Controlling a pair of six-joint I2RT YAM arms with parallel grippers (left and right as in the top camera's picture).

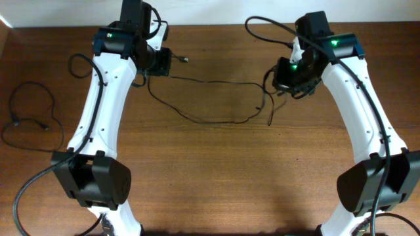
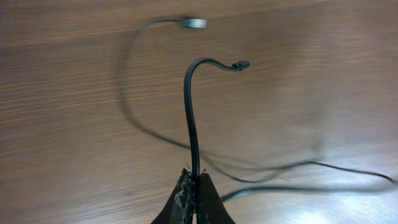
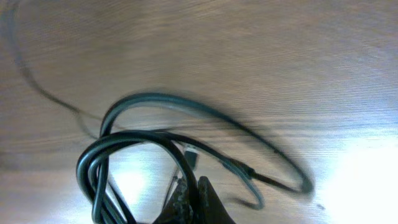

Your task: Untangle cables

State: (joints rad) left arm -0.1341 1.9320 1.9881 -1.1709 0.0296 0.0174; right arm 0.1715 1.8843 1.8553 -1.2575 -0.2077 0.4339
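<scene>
A thin black cable [image 1: 210,82] stretches across the back of the table between my two grippers, sagging into a long loop [image 1: 216,120]. My left gripper [image 1: 164,62] is shut on one end of it; in the left wrist view the cord [image 2: 189,106] rises from the shut jaws [image 2: 194,180] to a small plug [image 2: 239,65]. My right gripper [image 1: 293,77] is shut on a bundle of black loops [image 3: 124,149], pinched between the jaws [image 3: 189,186]. Loose ends hang below it [image 1: 269,108].
A separate black cord [image 1: 29,115] lies in a loop at the table's left edge. The thicker arm cable [image 1: 266,26] arcs behind the right arm. The arm bases [image 1: 98,180] [image 1: 374,183] stand at the front corners.
</scene>
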